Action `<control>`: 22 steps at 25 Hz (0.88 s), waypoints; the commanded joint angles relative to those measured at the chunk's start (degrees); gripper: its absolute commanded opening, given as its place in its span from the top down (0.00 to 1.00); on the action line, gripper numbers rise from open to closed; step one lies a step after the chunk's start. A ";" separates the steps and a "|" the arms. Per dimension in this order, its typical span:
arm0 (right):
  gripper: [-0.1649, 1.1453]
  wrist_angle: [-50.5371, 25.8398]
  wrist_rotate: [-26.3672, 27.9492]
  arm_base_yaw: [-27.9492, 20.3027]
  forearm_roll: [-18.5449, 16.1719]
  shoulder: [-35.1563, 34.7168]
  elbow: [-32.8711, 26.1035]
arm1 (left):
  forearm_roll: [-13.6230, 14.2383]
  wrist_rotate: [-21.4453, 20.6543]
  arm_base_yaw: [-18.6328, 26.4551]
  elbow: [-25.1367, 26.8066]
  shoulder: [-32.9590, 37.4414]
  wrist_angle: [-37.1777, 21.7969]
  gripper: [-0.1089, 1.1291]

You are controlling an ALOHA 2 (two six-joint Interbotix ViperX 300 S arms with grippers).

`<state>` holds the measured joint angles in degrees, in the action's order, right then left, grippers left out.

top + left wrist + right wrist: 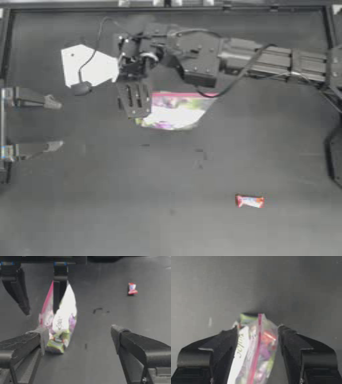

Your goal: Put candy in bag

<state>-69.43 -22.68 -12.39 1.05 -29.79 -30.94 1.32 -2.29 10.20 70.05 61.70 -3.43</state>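
The bag point(175, 110) is a clear zip bag with a pink strip and colourful contents, a little left of the table's centre towards the back. My right gripper point(137, 107) reaches across from the right and is open over the bag's left edge. In the right wrist view the bag point(256, 351) shows between the open jaws of the right gripper point(257, 328). The candy point(250, 201), red-ended with a whitish middle, lies alone at the front right. My left gripper point(55, 125) rests open at the left edge, and its view shows the bag point(60, 321) and the candy point(132, 288).
A white plate on the right arm's wrist shows at the back left, close behind the right gripper. The right arm point(267, 60) and its cable span the back of the table. Dark bare table point(133, 200) stretches between the bag and the candy.
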 commanded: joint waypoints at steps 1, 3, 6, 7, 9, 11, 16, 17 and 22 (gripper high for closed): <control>0.23 0.09 -0.09 0.09 -0.26 1.05 -1.76 | -0.09 0.00 0.09 -0.62 -0.26 0.18 0.08; 0.23 0.09 -0.09 0.09 -0.18 0.79 -1.93 | -0.09 0.00 0.00 -0.70 -0.26 0.18 0.08; 0.24 0.09 -0.09 0.09 0.09 0.62 -2.02 | -0.09 0.09 0.09 -0.62 -0.18 0.18 0.08; 0.24 0.09 -0.09 0.18 0.09 0.62 -2.02 | -0.09 0.09 0.00 -0.62 -0.26 0.18 0.08; 0.24 0.00 -0.09 0.35 0.09 0.62 -2.02 | -0.09 0.09 0.00 -0.62 -0.26 0.18 0.08; 0.24 -0.18 -0.09 0.53 0.18 0.53 -2.02 | -0.09 0.09 0.00 -0.70 -0.26 0.18 0.08; 0.24 -0.35 -0.09 0.62 0.26 0.35 -2.02 | -0.18 0.09 0.09 -0.62 -0.26 0.18 0.09; 0.24 -0.35 -0.09 0.62 0.26 0.26 -2.02 | -0.09 0.09 0.09 -0.62 -0.26 0.18 0.08; 0.24 -0.53 -0.09 0.62 0.26 0.00 -2.11 | -0.18 0.09 0.09 -0.62 -0.26 0.18 0.09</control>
<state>-69.96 -22.68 -11.87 1.14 -30.85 -31.46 1.23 -2.29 10.20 70.05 61.70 -3.43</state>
